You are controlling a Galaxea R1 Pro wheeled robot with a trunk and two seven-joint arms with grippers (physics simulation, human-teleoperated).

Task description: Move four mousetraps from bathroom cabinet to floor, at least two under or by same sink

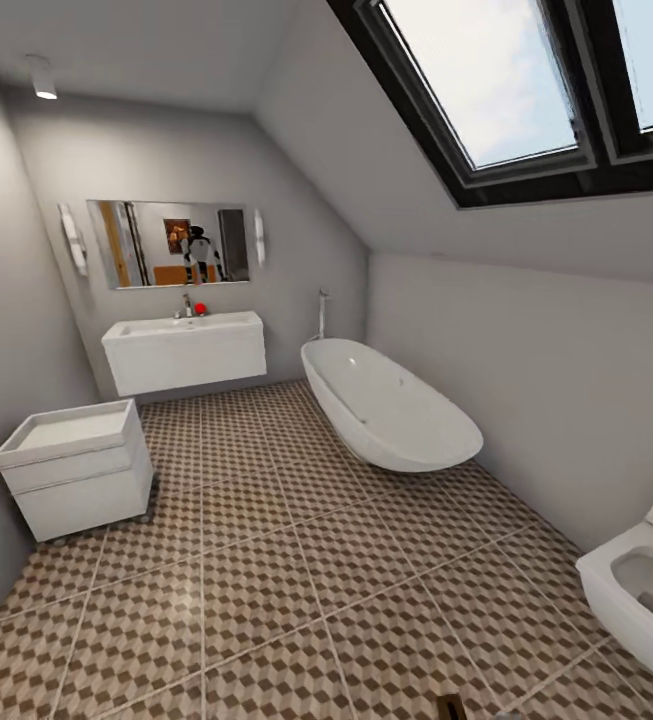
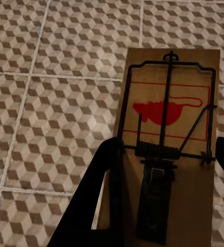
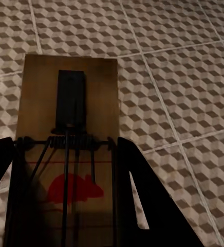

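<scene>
In the left wrist view my left gripper (image 2: 166, 154) is shut on a mousetrap (image 2: 168, 108), a wooden slab with a red mouse print and a wire bar, held above the bathroom floor (image 2: 55, 103). My right gripper (image 3: 66, 149) is likewise shut on a second mousetrap (image 3: 101, 87) over the cube-pattern tiles (image 3: 184, 77). The head view looks across the bathroom floor (image 1: 266, 560) to the white sink (image 1: 184, 348) on the far wall, several tiles away. The cabinet is in view at the left wall.
A low white box unit (image 1: 74, 465) stands at the left wall. An oval bathtub (image 1: 386, 405) lies along the right wall, and a toilet (image 1: 638, 590) sits at the near right. A mirror (image 1: 171, 243) above the sink reflects the robot.
</scene>
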